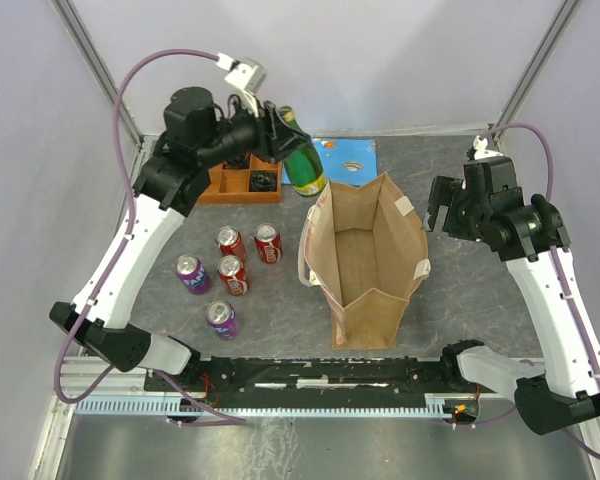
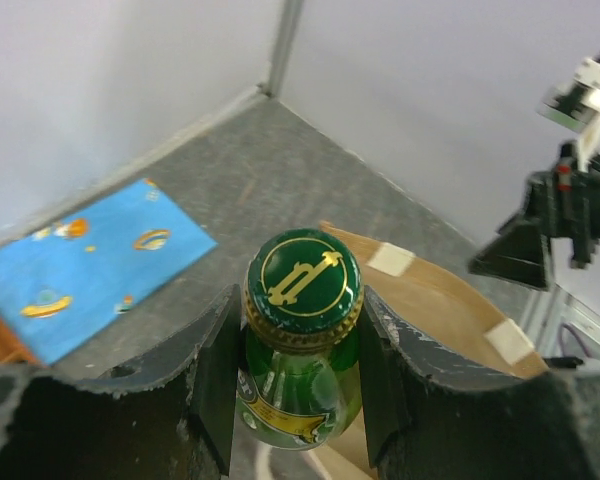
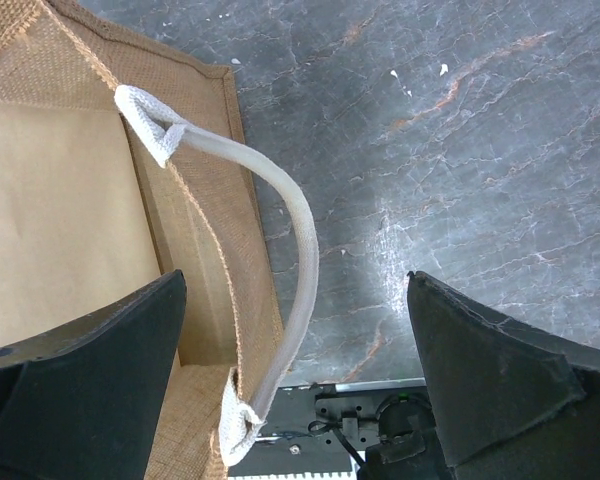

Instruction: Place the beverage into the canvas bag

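My left gripper (image 1: 282, 127) is shut on the neck of a green glass bottle (image 1: 302, 165) with a green and gold cap (image 2: 302, 277). It holds the bottle in the air just beyond the far left rim of the canvas bag (image 1: 365, 262). The tan bag stands open and upright in the middle of the table, and I see nothing inside it. My right gripper (image 1: 435, 212) is open beside the bag's right wall. In the right wrist view its jaws (image 3: 295, 282) straddle the off-white strap handle (image 3: 298, 235) and the bag's rim (image 3: 215, 180) without touching them.
Three red cans (image 1: 232, 274) and two purple cans (image 1: 221, 318) stand left of the bag. A wooden tray (image 1: 242, 181) sits at the back left under my left arm. A blue printed card (image 1: 347, 160) lies behind the bag. White walls enclose the table.
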